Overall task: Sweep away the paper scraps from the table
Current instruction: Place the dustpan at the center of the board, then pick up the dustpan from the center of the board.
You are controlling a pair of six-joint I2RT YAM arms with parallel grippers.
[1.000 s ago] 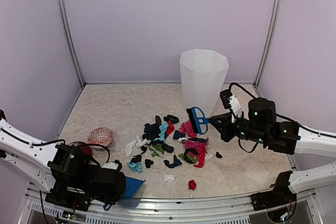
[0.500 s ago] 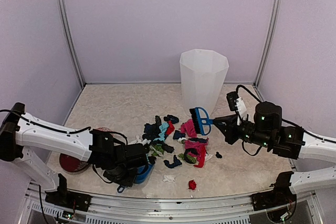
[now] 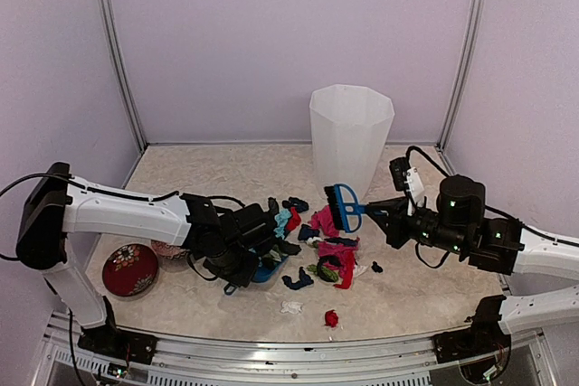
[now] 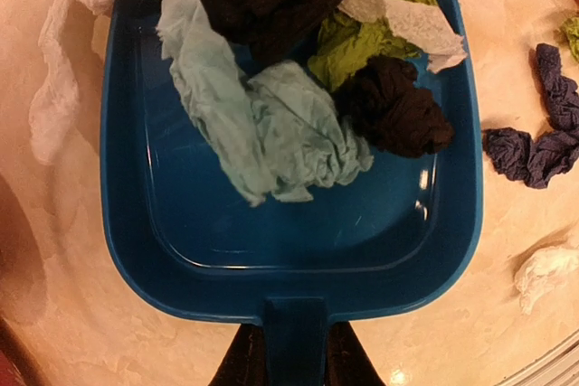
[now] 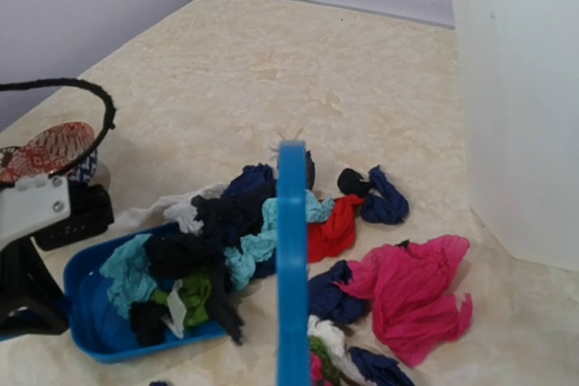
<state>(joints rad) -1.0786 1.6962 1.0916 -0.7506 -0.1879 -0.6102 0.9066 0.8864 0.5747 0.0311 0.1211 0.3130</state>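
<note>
Paper scraps (image 3: 321,241) in pink, red, black, teal, green and white lie heaped mid-table (image 3: 208,178). My left gripper (image 3: 241,265) (image 4: 294,361) is shut on the handle of a blue dustpan (image 3: 268,271) (image 4: 289,223). The pan's mouth is pushed into the heap's left side. A teal scrap (image 4: 271,133), a black one (image 4: 393,115) and a green one (image 4: 357,42) lie in it. My right gripper (image 3: 384,214) is shut on a blue brush (image 3: 342,208) (image 5: 291,268), held high above the heap's right side over a pink scrap (image 5: 412,291). Its fingers are out of the right wrist view.
A tall white bin (image 3: 351,133) (image 5: 516,88) stands behind the heap at the right. A red patterned round object (image 3: 129,268) lies at the front left. A red scrap (image 3: 332,318) and a white scrap (image 3: 290,307) lie alone near the metal front edge.
The left arm swung from the front-left corner forward and right, driving the dustpan into the heap; scraps now lie in it. The right arm with the brush shifted slightly right.
</note>
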